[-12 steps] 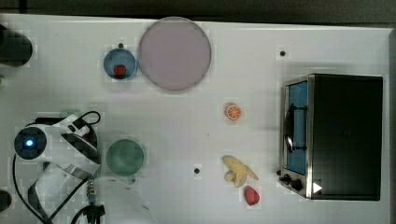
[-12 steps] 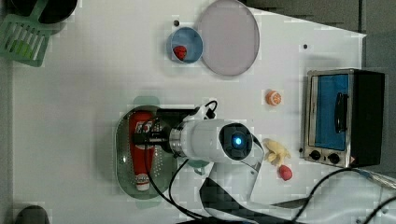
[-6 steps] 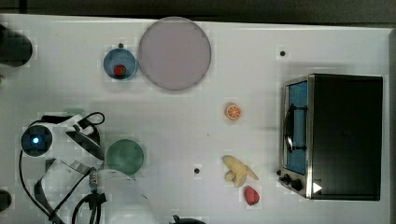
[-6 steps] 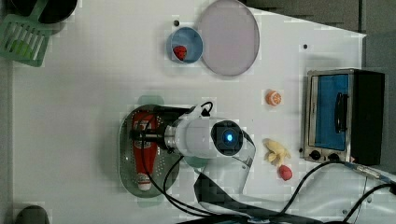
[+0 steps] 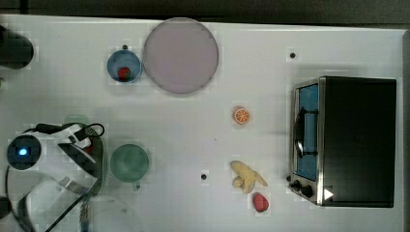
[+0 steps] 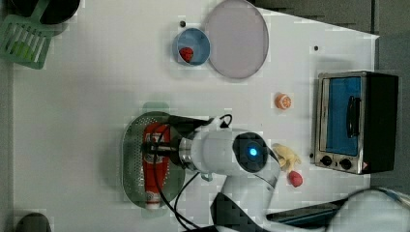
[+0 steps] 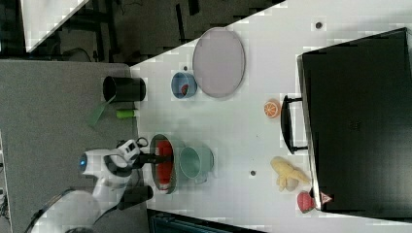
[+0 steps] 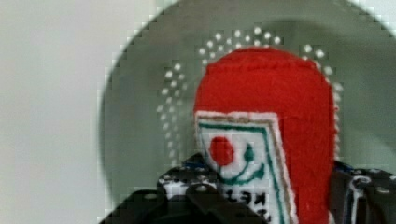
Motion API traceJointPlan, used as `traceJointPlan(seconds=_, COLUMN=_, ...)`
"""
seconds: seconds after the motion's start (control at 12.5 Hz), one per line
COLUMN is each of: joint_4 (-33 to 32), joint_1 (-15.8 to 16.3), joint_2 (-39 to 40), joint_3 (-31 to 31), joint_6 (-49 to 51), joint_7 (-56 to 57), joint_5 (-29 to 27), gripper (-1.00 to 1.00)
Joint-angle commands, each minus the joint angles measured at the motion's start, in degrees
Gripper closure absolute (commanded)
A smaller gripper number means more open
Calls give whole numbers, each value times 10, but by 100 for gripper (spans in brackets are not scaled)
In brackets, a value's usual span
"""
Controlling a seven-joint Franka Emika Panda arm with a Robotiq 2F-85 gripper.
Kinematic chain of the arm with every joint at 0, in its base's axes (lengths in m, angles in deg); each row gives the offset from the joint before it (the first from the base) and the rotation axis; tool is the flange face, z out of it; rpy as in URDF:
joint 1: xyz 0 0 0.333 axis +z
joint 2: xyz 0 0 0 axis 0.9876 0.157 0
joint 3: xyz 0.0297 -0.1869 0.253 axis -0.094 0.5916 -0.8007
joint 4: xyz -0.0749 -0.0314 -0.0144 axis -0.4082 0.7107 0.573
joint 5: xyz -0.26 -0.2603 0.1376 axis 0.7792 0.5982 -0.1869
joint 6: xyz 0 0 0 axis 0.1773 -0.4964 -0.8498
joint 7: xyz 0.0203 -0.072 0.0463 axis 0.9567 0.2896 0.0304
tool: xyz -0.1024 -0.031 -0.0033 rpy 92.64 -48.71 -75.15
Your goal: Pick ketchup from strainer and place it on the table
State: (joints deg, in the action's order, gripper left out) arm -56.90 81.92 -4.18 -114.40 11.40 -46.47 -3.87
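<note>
Gripping ketchup (image 8: pixel 275 121), green-bordered label unreadable

1. Your arm (image 6: pixel 227 154) has smooth, rounded white shells with black joints between them.
2. A round dark cap on it carries a glowing blue light (image 6: pixel 252 152).
3. Thin black cables (image 6: pixel 167 203) loop loosely along it.
4. Your gripper (image 8: pixel 268 196) is black, with small screws and speckled black-and-white fingers (image 8: pixel 187 179).

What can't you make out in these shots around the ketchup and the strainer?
- Ketchup in the top view: mostly hidden under the arm.
- Gripper in the wrist view: all but the fingertips cut off by the frame's edge.
- Strainer in the right view: partly blocked by the green cup.
- Ketchup label text: blurred.
</note>
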Motion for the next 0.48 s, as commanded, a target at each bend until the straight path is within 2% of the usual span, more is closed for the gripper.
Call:
traceJointPlan(seconds=0.08, joint_4=15, joint_1=-43, joint_2=-107, joint_3=-57, joint_6=40, joint_7=-21, joint_5=-51, gripper=-18)
traceJointPlan(seconds=0.48, joint_4=69, joint_1=-101, joint_2=-188, joint_3=-65, joint_6=154, joint_7=111, joint_5=-136, gripper=-18)
